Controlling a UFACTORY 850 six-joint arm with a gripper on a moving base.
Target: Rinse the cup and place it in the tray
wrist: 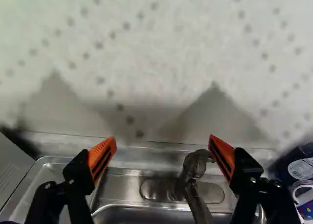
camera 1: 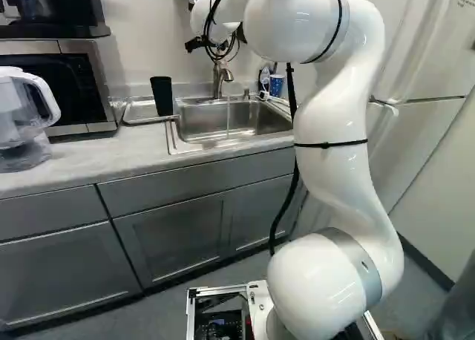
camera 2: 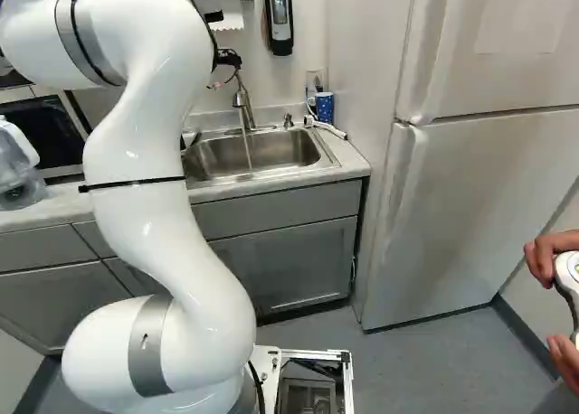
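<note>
My gripper [camera 1: 218, 46] is raised near the faucet in the left base view, and part of it [camera 2: 230, 59] shows past the arm in the right base view. In the wrist view the gripper [wrist: 162, 138] stands wide open with nothing between its orange pads; the faucet [wrist: 195, 168] is below, nearer one finger. A black cup [camera 1: 162, 96] stands at the metal tray [camera 1: 136, 116] left of the sink, its base hidden by the tray's edge or counter. The sink [camera 1: 172, 136] has a thin water stream [camera 2: 247, 152] falling from the faucet.
A blue patterned cup [camera 2: 324, 107] stands behind the sink's right corner, beside a white hose [camera 2: 326, 127]. The microwave [camera 1: 93, 84] and a clear pitcher [camera 1: 22, 121] are on the counter [camera 1: 82, 158]. A fridge [camera 2: 470, 197] rises to the right.
</note>
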